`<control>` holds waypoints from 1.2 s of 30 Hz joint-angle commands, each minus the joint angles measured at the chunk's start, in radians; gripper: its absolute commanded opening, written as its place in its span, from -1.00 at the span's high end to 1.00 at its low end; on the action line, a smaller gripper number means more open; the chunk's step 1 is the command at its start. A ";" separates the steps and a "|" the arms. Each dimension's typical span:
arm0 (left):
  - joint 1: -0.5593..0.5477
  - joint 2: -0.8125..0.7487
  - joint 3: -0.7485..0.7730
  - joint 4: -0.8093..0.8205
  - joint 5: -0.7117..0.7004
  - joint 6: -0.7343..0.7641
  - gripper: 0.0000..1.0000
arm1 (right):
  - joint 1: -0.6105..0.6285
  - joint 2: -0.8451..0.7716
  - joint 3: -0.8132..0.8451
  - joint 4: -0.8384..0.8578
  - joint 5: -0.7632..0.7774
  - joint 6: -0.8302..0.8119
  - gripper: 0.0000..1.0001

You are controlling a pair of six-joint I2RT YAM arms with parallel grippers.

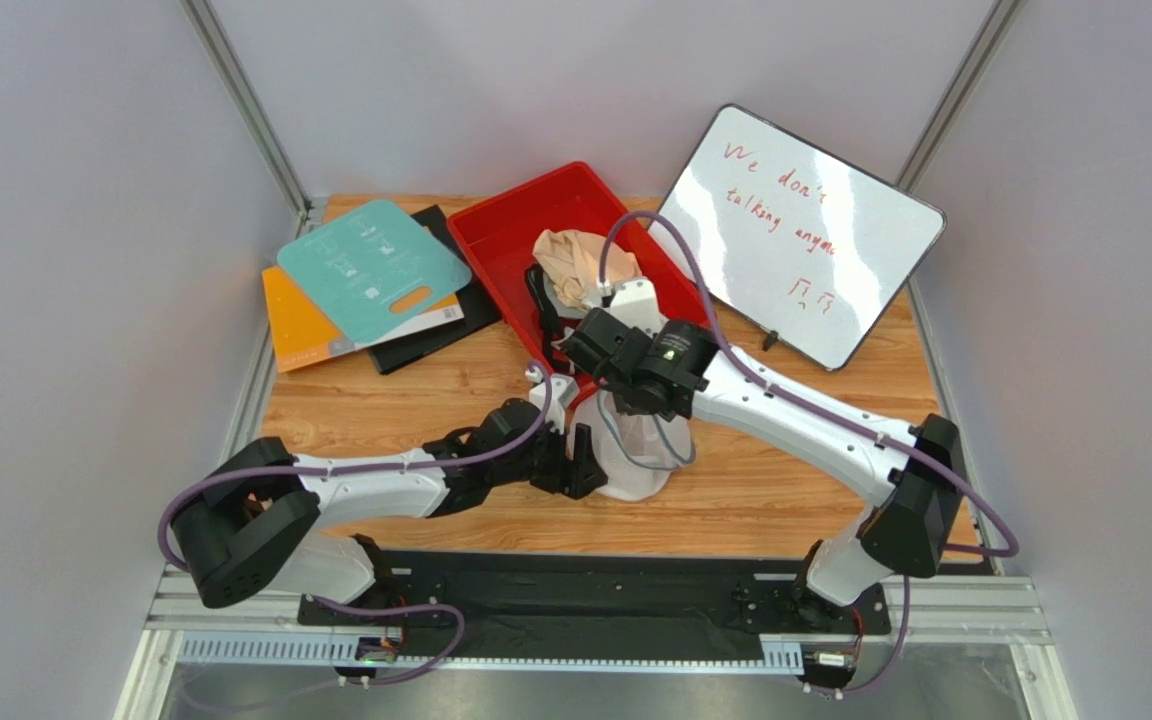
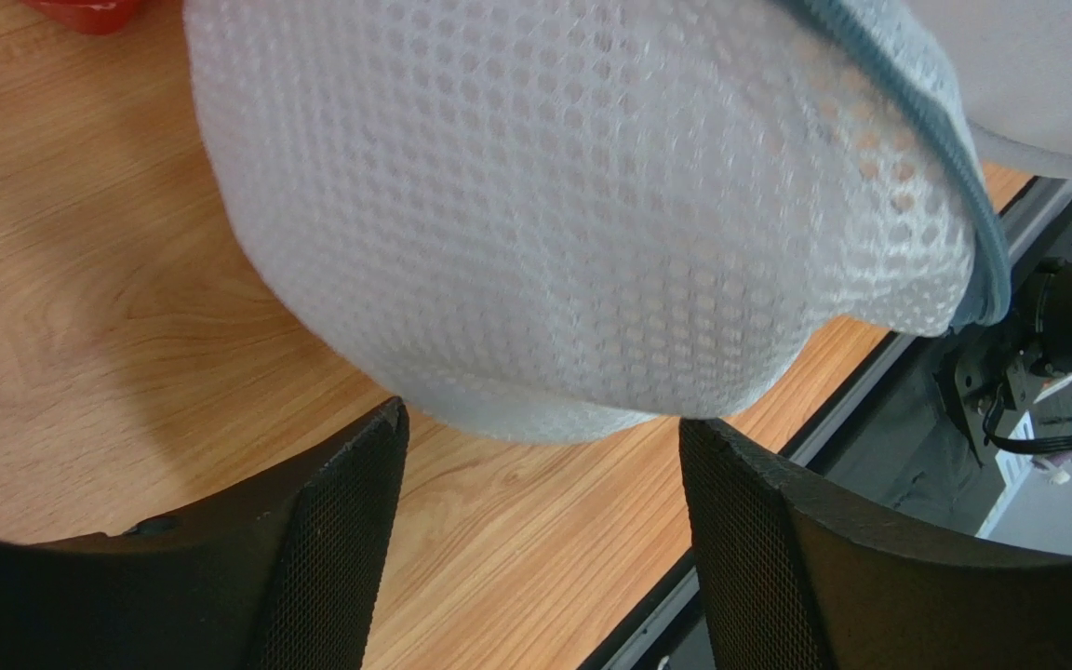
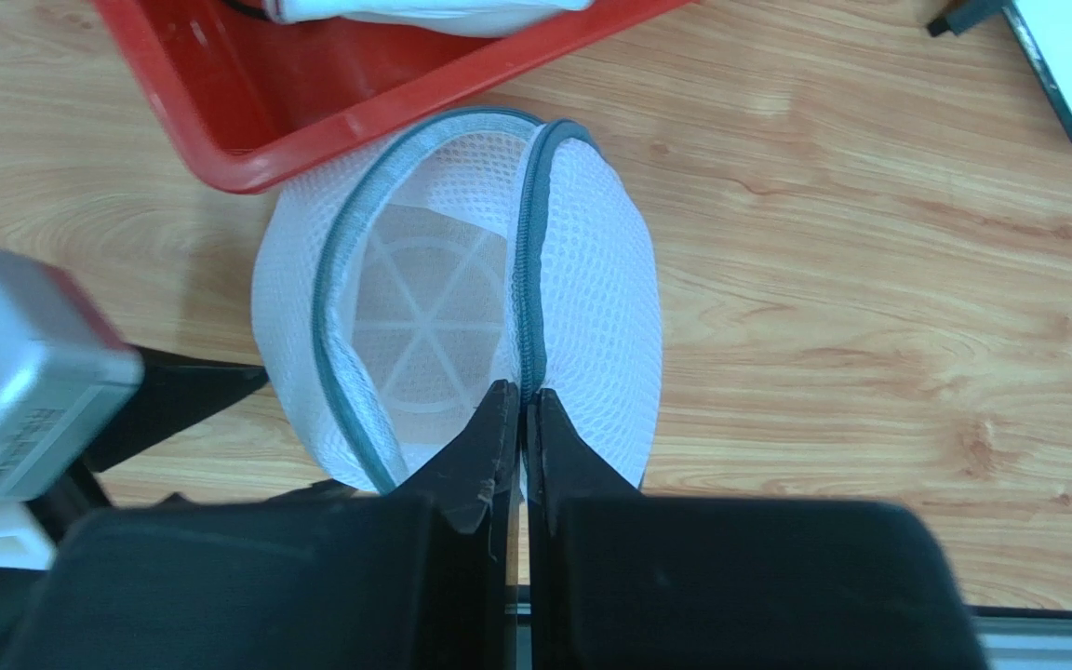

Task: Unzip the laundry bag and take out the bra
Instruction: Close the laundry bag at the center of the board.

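The laundry bag [image 1: 636, 459] is a white mesh dome with a grey zipper band, on the wooden table just in front of the red tray. In the right wrist view the laundry bag [image 3: 598, 300] is unzipped and gapes open, and only its white frame shows inside. My right gripper [image 3: 522, 398] is shut on the zipper band at the near rim; it also shows in the top view [image 1: 605, 402]. My left gripper [image 2: 542, 433] is open, its fingers just below the bag's mesh side [image 2: 556, 210], not touching it. The beige bra [image 1: 585, 267] lies crumpled in the red tray.
The red tray [image 1: 504, 240] stands behind the bag, with a dark strapped item [image 1: 543, 300] beside the bra. A whiteboard [image 1: 800, 233] leans at the back right. Teal, orange and black boards [image 1: 372, 270] lie at the back left. The table's front edge runs close below the bag.
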State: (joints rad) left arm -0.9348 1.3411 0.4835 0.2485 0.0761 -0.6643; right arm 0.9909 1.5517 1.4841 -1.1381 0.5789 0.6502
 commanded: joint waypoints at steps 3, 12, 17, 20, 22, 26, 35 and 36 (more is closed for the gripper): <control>0.002 0.015 0.018 0.101 0.054 0.055 -0.52 | 0.051 0.097 0.100 0.034 0.004 0.008 1.00; 0.004 0.012 0.007 0.089 0.033 0.060 -0.51 | 0.080 0.119 0.123 0.061 -0.119 0.016 0.18; 0.004 -0.005 0.006 0.054 0.010 0.055 -0.53 | 0.086 0.076 0.101 0.061 -0.152 0.016 -0.17; 0.004 -0.036 -0.003 0.029 -0.007 0.051 -0.56 | 0.086 0.048 0.085 0.060 -0.152 0.017 -0.27; 0.002 -0.071 -0.005 -0.005 -0.018 0.052 -0.61 | 0.086 0.022 0.084 0.060 -0.154 0.014 -0.30; 0.002 -0.155 -0.006 -0.067 -0.033 0.061 -0.73 | 0.086 -0.025 0.090 0.063 -0.142 -0.001 -0.43; 0.049 -0.428 -0.011 -0.308 -0.230 0.068 -0.87 | -0.049 -0.194 -0.073 0.210 -0.210 -0.063 -0.53; 0.103 -0.442 -0.014 -0.321 -0.202 0.071 -0.87 | -0.069 -0.208 -0.118 0.228 -0.221 -0.078 -0.53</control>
State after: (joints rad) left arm -0.9176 0.9730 0.4782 0.0307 -0.0715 -0.6182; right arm 1.0016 1.4204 1.4620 -1.0237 0.4072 0.6220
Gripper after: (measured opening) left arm 0.935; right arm 0.764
